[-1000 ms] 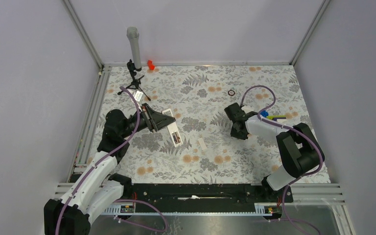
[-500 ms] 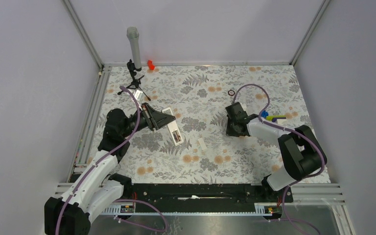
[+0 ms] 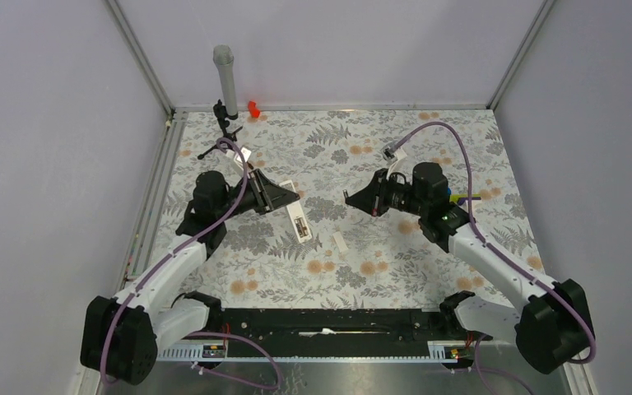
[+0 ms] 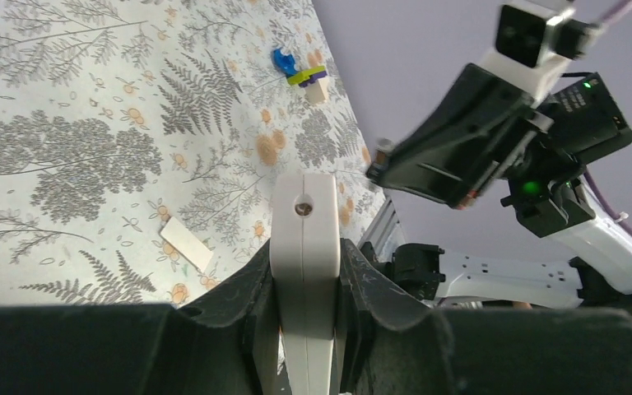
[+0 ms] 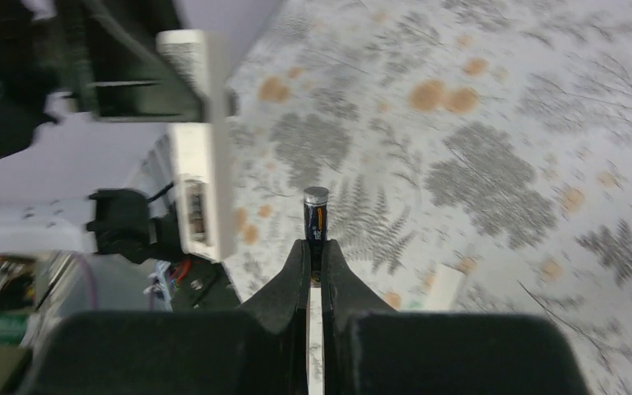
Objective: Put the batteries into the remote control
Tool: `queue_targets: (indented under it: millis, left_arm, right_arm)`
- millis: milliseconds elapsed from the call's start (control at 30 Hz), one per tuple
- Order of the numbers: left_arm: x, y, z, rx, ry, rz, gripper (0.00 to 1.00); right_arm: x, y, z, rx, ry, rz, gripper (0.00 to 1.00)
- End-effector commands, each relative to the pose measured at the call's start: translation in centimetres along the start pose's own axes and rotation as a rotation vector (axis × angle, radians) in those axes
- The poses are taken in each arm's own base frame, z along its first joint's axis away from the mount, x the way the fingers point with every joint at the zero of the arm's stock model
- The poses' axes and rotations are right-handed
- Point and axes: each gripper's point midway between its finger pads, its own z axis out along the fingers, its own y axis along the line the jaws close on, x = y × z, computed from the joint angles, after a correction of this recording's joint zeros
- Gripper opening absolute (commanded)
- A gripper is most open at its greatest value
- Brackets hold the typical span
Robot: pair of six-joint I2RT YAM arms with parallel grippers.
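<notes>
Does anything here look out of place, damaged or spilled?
Nothing is spilled or visibly damaged. A short white strip lies loose on the table, apart from the remote control that the left gripper holds. The blue-and-yellow toy piece on the right seems unrelated to loading the battery in the right gripper.

Plain lilac walls [image 3: 337,49], aluminium corner posts [image 3: 140,58], fern-print table cover [image 3: 329,160]; light even, probably overhead.

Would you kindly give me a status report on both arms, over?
Left pincer shut on remote. Right pincer shut on one battery, not yet at remote. White strip lies apart from both.
</notes>
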Motion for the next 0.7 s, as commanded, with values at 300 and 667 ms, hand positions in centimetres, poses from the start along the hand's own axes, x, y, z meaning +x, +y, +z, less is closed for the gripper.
queue_targets:
  millis: [300,667]
  left_arm:
    - [-2.0,-5.7,1.5,0.230,-0.007,0.058,0.00]
    - [-2.9,-2.0,5.0,0.136,-0.145,-0.221,0.00]
  right_arm:
    - [-2.6,12.8,-5.7,-0.555,0.039,-0.172,0.00]
    - [-1.4,6.2,-1.1,0.119,0.238,0.000,0.00]
